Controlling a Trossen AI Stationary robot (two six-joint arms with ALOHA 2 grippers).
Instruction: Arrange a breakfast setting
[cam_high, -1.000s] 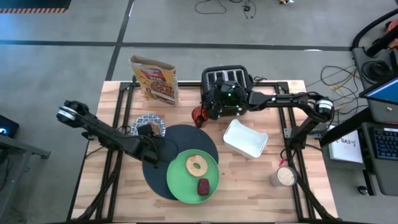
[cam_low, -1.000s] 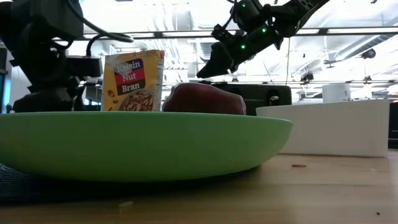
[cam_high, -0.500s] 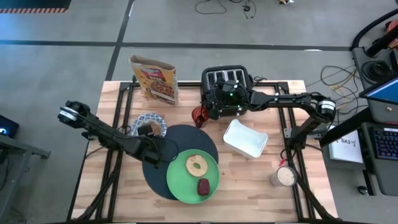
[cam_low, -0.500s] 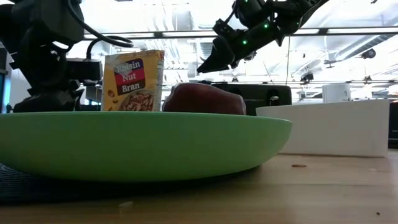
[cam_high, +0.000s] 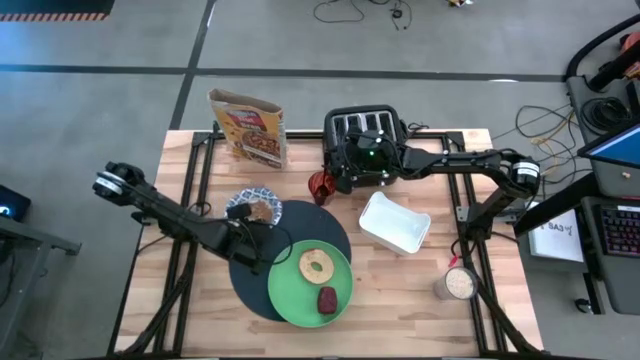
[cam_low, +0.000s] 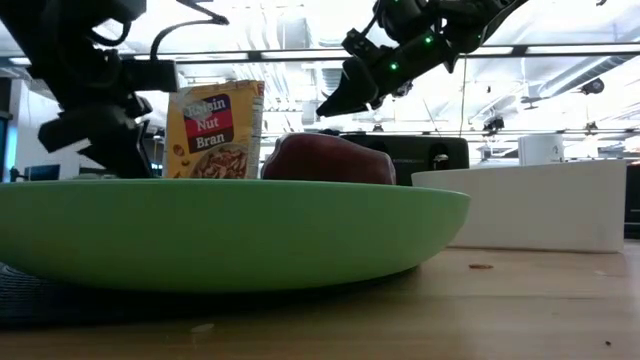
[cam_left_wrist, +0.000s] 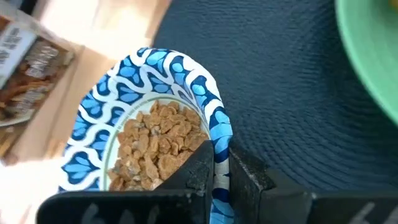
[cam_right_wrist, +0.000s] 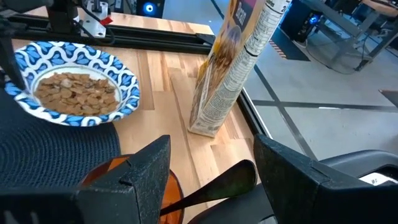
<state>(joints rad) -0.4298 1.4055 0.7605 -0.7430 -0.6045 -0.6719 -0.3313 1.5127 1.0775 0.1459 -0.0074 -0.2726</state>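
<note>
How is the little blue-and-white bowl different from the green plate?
The blue-and-white bowl is smaller than the green plate, and patterned where the plate is plain lime green. The bowl holds brown cereal; the plate holds a bagel ring and a dark-red lump. The left gripper is pinching the bowl's rim; nothing grips the plate. Both are round and overlap the black mat.
</note>
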